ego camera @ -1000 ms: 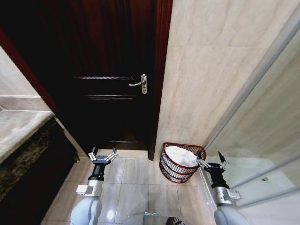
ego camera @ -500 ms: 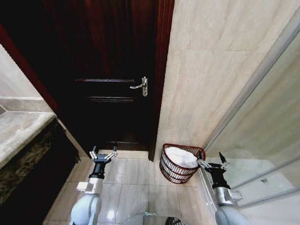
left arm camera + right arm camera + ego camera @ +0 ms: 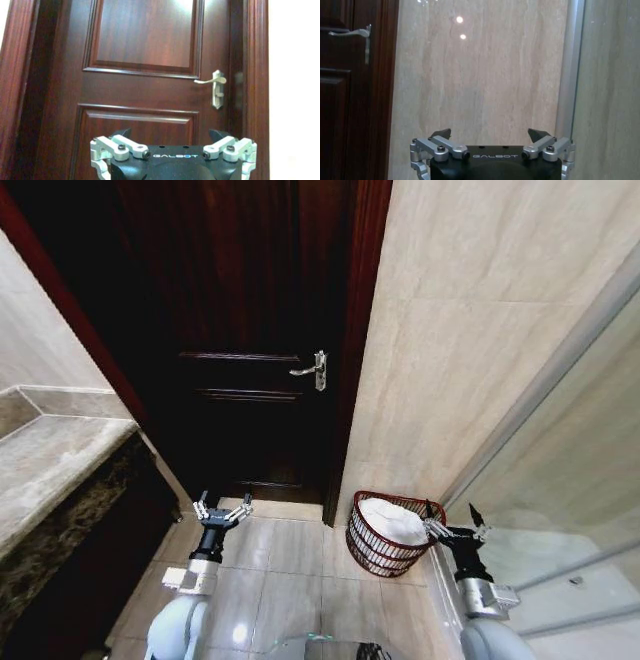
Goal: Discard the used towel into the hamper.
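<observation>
Towel (image 3: pixel 392 520) was already sitting in the hamper (image 3: pixel 385 552), a white heap filling the top of that dark red wire basket, which stood on the tiled floor (image 3: pixel 290 580) in the corner where the beige wall (image 3: pixel 450 360) met the door frame. So I'd say the drop was basically done and what was left was just backing off. Dark wooden door (image 3: pixel 250 400) with a silver handle (image 3: pixel 312 369) sat just left of it, and a stone worktop (image 3: pixel 45 470) on the left. Right gripper (image 3: pixel 455 530) hung just beside the hamper's right rim, jaws spread, empty. Left gripper (image 3: pixel 221 512) hovered over the floor well left, jaws spread too.
</observation>
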### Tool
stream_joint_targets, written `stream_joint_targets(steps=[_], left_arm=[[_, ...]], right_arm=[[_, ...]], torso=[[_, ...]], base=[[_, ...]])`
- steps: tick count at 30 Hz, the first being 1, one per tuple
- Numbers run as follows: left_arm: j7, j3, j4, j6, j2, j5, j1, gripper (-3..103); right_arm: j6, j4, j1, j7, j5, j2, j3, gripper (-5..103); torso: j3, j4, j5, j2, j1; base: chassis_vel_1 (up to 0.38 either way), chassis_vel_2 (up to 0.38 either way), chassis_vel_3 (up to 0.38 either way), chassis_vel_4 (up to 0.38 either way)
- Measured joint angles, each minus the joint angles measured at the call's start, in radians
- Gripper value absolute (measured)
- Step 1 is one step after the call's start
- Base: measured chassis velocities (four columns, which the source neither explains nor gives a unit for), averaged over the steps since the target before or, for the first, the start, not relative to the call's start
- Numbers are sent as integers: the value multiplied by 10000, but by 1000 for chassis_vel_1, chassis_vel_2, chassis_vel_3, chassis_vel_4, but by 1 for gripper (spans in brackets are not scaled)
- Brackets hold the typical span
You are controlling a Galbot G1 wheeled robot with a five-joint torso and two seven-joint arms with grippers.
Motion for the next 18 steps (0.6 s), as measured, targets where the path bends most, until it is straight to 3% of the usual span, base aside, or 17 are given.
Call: stream_joint_targets(steps=[6,10,18], left_arm=[[-203,214,-18,55,137,40,-5,100],[-1024,421,-105,263,-51,705,-11,100],[-1276,426,-24,88,-203,1178,-54,100]], right_arm=[[163,29,-93,-177,231,76,16,100],[257,6,-130,-297,341,98,13,100],[279,-60,-60,-333,363,96,16,100]], torso=[[150,1,0,274,125],[291,1,0,510,224],[473,2,0,834,365]], base=[[0,0,0,0],[0,0,0,0],[0,0,0,0]])
